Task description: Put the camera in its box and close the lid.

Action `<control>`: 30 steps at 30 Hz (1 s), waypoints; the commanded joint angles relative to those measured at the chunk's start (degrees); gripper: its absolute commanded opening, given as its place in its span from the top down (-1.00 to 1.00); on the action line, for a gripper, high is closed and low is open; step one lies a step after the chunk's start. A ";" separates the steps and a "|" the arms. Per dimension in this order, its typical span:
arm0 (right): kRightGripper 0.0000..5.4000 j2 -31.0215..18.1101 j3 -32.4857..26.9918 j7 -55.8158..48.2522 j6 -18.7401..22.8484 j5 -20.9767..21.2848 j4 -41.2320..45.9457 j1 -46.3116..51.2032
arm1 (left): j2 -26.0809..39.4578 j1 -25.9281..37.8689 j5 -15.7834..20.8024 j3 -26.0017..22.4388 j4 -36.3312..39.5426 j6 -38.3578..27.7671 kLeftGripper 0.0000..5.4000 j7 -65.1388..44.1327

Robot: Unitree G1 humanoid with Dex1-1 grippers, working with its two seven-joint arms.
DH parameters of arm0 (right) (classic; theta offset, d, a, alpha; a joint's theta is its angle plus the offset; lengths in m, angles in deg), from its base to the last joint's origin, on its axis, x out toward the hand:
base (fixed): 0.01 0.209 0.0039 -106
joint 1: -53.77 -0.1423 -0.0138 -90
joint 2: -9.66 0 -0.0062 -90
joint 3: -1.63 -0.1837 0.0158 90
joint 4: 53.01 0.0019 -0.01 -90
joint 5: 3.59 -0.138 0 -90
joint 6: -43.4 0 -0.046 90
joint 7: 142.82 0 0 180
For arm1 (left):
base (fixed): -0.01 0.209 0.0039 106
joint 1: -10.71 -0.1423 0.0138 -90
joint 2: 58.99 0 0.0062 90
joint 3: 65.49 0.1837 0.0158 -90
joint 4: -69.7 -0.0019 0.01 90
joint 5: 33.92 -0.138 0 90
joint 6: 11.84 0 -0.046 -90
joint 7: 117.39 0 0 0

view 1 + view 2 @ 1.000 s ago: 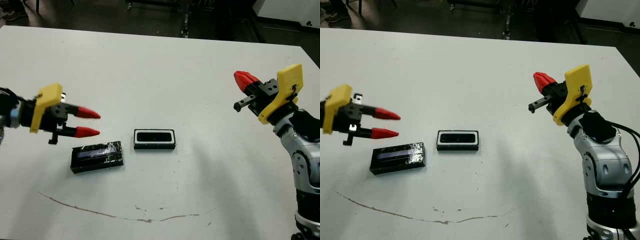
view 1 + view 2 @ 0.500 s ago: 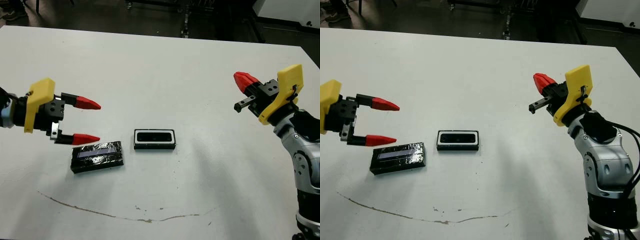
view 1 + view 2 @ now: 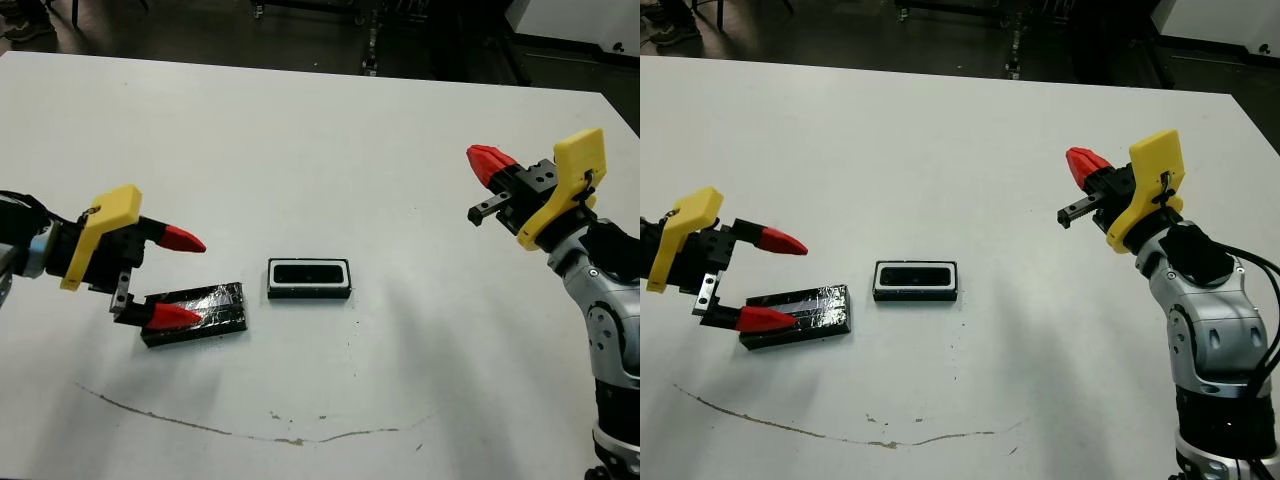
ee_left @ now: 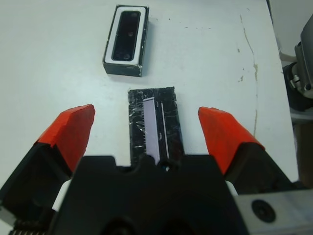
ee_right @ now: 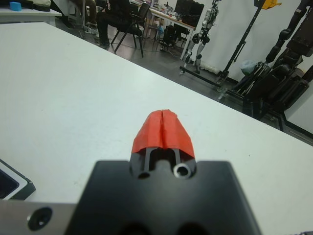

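My left claw (image 3: 175, 278) is spread wide and holds nothing — its two red fingertips straddle the near end of the lid (image 4: 155, 128), one tip to each side, neither touching it as far as I can tell. The lid lies flat on the white surface (image 3: 330, 130), its pale strip running straight ahead of the claw between the fingers. Just past the lid's far end sits the box (image 4: 126, 40), uncovered, with the camera (image 4: 126, 35) lying dark inside its white rim. Lid and box are near each other but apart. My right claw (image 3: 484, 162) hangs well off to the other side of the box, raised above the surface, fingers pressed together — empty.
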 commanded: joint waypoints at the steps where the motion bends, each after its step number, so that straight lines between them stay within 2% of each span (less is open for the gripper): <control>1: 1.00 -1.31 -0.13 0.46 0.88 0.73 0.13 1.11 | 0.84 -1.57 2.09 -1.15 1.14 3.76 -1.00 0.28; 4: 1.00 -1.06 -0.31 0.66 1.45 0.49 0.02 1.19 | 0.93 -2.51 3.96 -2.84 1.99 6.43 -1.00 1.21; 7: 1.00 -0.71 -0.56 0.96 2.40 -0.05 0.21 1.22 | 1.11 -3.25 4.01 -3.41 2.32 6.28 -1.00 1.68; 12: 1.00 -0.77 -0.57 0.73 2.18 -0.38 0.08 1.28 | 1.61 -4.00 1.76 -2.25 3.64 5.05 -1.00 2.85; 18: 1.00 -0.79 -0.84 0.89 2.99 -0.85 0.29 1.27 | 1.93 -4.43 -2.84 0.31 3.87 2.17 -1.00 4.01; 21: 1.00 -0.63 -1.07 1.02 3.58 -1.32 0.47 1.25 | 2.45 -4.86 -4.26 1.03 5.07 3.07 -1.00 4.88; 25: 1.00 -0.71 -1.10 1.20 3.93 -1.69 0.55 1.18 | 2.29 -5.29 -4.24 1.42 4.56 1.56 -1.00 4.22; 30: 1.00 -0.93 -0.92 1.39 4.02 -1.52 0.83 1.19 | 2.48 -4.92 -3.40 2.17 4.57 3.62 -1.00 3.38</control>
